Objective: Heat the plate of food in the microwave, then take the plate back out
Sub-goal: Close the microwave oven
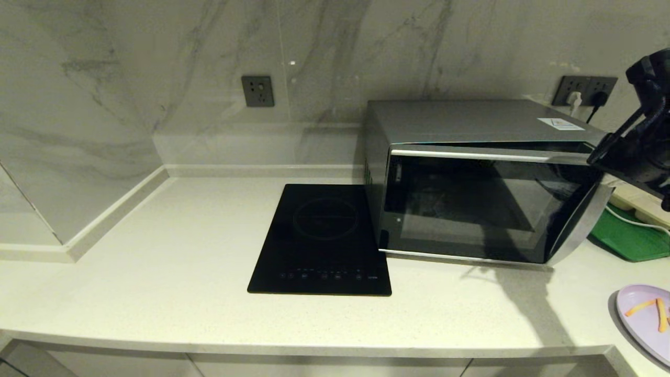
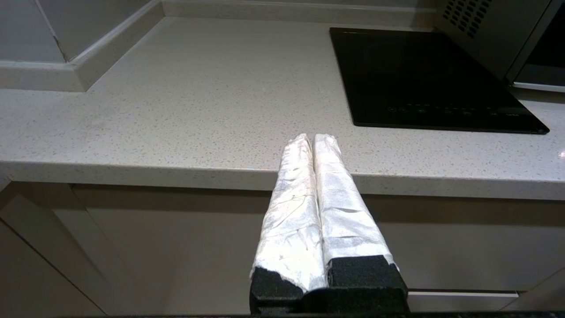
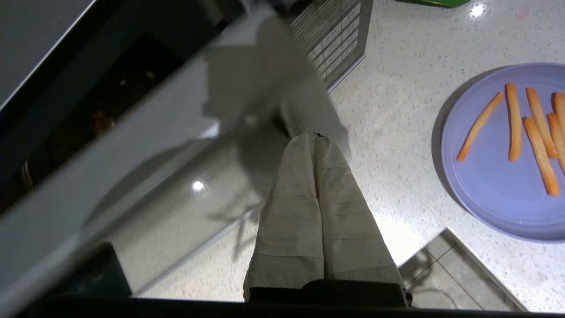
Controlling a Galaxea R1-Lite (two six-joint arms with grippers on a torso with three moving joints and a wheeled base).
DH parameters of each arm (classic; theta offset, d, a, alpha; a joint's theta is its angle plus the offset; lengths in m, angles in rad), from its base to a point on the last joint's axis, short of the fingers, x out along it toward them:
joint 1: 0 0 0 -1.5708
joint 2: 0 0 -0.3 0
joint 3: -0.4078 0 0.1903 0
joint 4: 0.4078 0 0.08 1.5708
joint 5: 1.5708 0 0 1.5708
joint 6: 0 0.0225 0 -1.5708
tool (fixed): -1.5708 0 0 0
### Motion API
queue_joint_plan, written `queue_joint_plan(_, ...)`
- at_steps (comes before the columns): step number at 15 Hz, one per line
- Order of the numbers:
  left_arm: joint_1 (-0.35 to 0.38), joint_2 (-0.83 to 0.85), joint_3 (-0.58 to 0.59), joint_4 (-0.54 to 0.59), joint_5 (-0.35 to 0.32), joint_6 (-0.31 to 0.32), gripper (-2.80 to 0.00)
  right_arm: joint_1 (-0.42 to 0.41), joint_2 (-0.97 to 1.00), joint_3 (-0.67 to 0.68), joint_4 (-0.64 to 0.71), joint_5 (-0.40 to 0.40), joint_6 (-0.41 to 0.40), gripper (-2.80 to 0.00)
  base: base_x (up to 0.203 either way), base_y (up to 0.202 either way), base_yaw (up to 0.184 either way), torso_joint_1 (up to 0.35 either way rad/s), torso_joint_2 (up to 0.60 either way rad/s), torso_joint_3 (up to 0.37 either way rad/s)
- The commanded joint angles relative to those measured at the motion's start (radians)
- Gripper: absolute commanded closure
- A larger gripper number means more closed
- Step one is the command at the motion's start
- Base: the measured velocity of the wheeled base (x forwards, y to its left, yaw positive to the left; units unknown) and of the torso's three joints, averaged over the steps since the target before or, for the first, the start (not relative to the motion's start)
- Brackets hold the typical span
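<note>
The silver microwave (image 1: 471, 123) stands at the back right of the counter. Its dark glass door (image 1: 471, 209) hangs slightly ajar, a gap showing along its top edge. My right gripper (image 3: 314, 134) is shut and empty, hovering by the door's silver handle strip (image 1: 578, 230) at its upper right corner. The pale lilac plate of food (image 1: 641, 317) lies on the counter at the front right with several orange sticks (image 3: 514, 121) on it, apart from the gripper. My left gripper (image 2: 313, 136) is shut and empty, parked low before the counter's front edge.
A flat black induction hob (image 1: 324, 235) lies just left of the microwave. A green tray (image 1: 628, 238) and a white cable sit behind the microwave's right side, below wall sockets (image 1: 583, 89). The counter's front edge (image 2: 176, 170) runs close to the left gripper.
</note>
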Motion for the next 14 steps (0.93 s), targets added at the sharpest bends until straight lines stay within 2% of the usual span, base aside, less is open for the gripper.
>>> queue_joint_plan(1, 0.000, 0.000, 0.000, -0.001, 0.000, -0.001, 0.00, -0.021, 0.048, -0.028, 0.002, 0.004, 0.004, 0.00, 0.000, 0.000, 0.000, 0.000, 0.00, 0.000)
queue_joint_plan(5, 0.000, 0.000, 0.000, -0.001, 0.000, -0.001, 0.00, -0.021, 0.045, -0.025, 0.001, 0.011, -0.004, 0.00, 0.000, 0.000, 0.000, 0.000, 0.00, 0.000)
queue_joint_plan(8, 0.000, 0.000, 0.000, -0.001, 0.000, -0.001, 0.00, -0.021, 0.042, -0.030, -0.003, 0.070, -0.007, 0.00, 0.000, 0.000, 0.000, 0.000, 0.00, 0.000)
queue_joint_plan(12, 0.000, 0.000, 0.000, -0.001, 0.000, -0.001, 0.00, -0.033, 0.027, -0.019, -0.097, 0.151, -0.058, 0.00, 0.000, 0.000, 0.000, 0.000, 0.00, 0.000)
queue_joint_plan(14, 0.000, 0.000, 0.000, -0.001, 0.000, -0.001, 0.00, -0.034, 0.033, -0.025, -0.111, 0.162, -0.068, 0.00, 0.000, 0.000, 0.000, 0.000, 0.00, 0.000)
